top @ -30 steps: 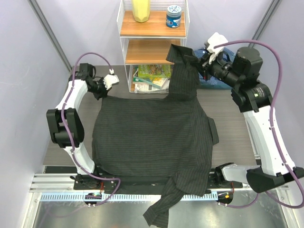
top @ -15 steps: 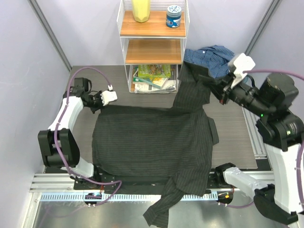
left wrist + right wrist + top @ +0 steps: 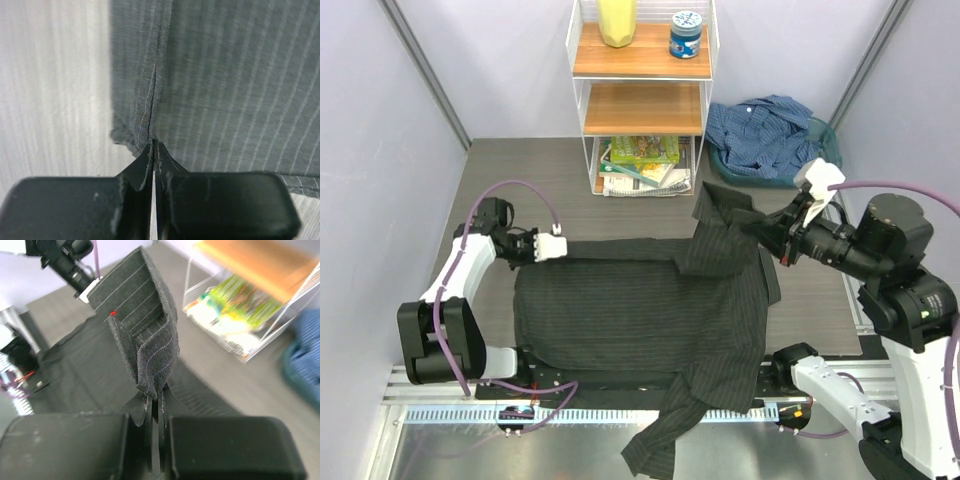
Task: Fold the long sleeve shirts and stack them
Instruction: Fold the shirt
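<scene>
Top external view first: the charcoal shirt (image 3: 640, 310), thin pale pinstripes all over, lies spread across the middle of the table (image 3: 520, 170), its body broad and fairly flat. One sleeve (image 3: 660, 440) spills off the near edge and hangs crumpled below the arm bases. The left gripper (image 3: 555, 247) sits low at the shirt's far left corner, fingers pressed together on the cloth. On the other side, the right gripper (image 3: 775, 232) pinches the far right part of the shirt and holds it lifted, so a dark flap stands up off the table and leans over the body. The blue shirt (image 3: 770, 135) is bunched in a heap in a green tub (image 3: 827, 132) at the far right corner, beside the wire shelf unit (image 3: 640, 90), well apart from both grippers.

Left wrist view now: both fingers (image 3: 225, 200) are closed tight with a seam edge of the charcoal shirt caught between them. Pinstripes run away from the camera, the cloth is smooth, and there is a small pucker at the corner beside the pale tabletop.

Right wrist view: the jaws are clamped on a doubled-over fold of charcoal cloth that rises upright above the fingertips, with pale stitching along its edge and a tiny red mark (image 3: 113, 313) near the top. The blue heap is a blur at the right edge.
</scene>
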